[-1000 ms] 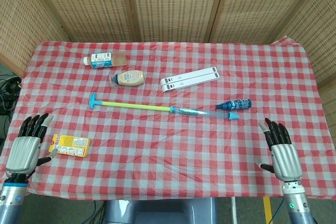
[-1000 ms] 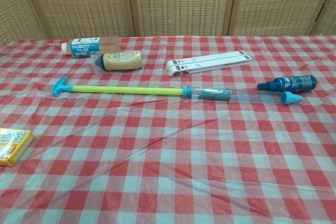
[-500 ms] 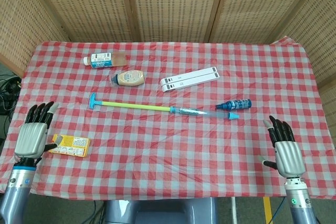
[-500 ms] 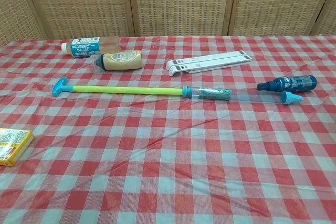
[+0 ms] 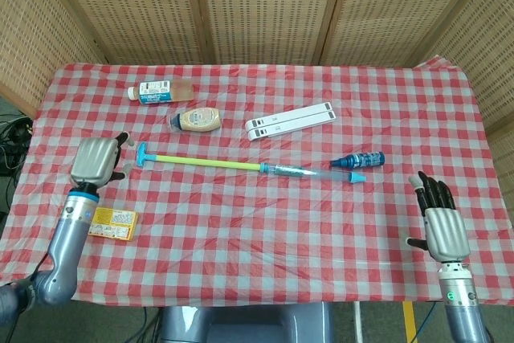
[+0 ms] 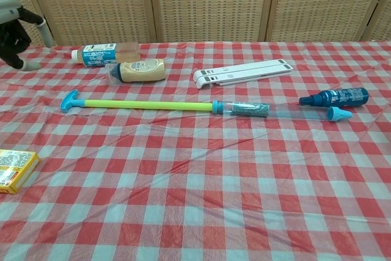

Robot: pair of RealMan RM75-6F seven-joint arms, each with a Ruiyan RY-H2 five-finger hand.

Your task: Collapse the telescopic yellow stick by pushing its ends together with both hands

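L hand (image 5: pixel 95 161) empty, fingers apart, near stick (image 5: pixel 241 165) end; R hand (image 5: pixel 441 224) spread, empty.

Bright, even indoor light — shadows faint, no glare — both views sharp, without visible blur.

head view: high, looks steeply down toward 12 o'clock, whole table (image 5: pixel 450 102) | chest view: low, near, faces 12 o'clock | shared: telescopic yellow stick (image 5: pixel 210 162) (image 6: pixel 149 104)
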